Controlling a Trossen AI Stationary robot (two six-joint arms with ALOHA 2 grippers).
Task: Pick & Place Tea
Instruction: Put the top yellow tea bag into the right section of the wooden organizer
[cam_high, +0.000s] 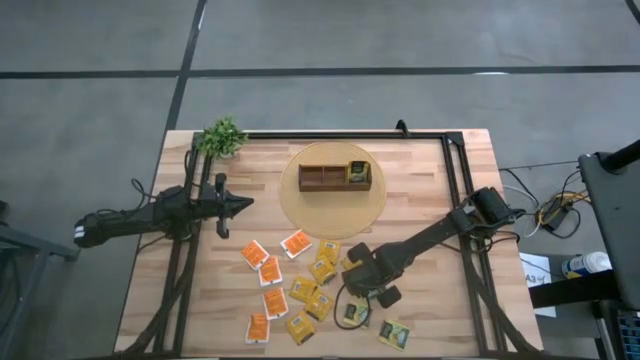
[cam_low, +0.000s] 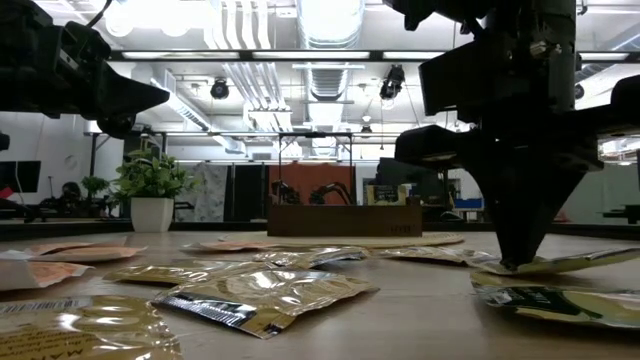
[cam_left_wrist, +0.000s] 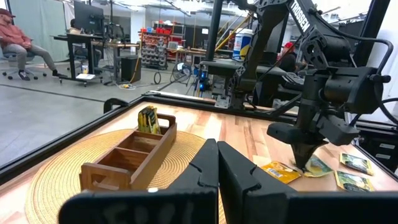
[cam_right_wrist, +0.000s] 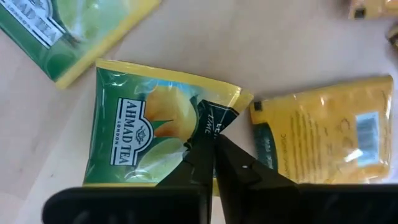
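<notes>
Several tea sachets, orange-and-white, yellow and green, lie flat and scattered on the wooden table's near half (cam_high: 290, 285). My right gripper (cam_high: 356, 270) points straight down among them and is shut on a green sachet (cam_right_wrist: 137, 134) with a dark label. A brown wooden box (cam_high: 335, 177) stands on a round woven mat (cam_high: 300, 215) at the far middle, with green sachets upright in its right compartment (cam_high: 358, 173). My left gripper (cam_high: 245, 204) waits shut and level above the table's left side, touching nothing. My right gripper pinches the green sachet's dark-labelled edge (cam_right_wrist: 214, 118) between its two fingers (cam_right_wrist: 249, 171), coming from above and pointing down. The foil puckers up between the fingertips. The rest of the sachet (cam_low: 560, 264) lies flat on the table.
A yellow sachet (cam_right_wrist: 323, 140) lies right beside the held one, and two green ones (cam_high: 353, 313) lie nearer the table's front edge. A small potted plant (cam_high: 222, 137) stands at the far left corner. Black frame rails (cam_high: 455, 180) run along the table's sides and far edge.
</notes>
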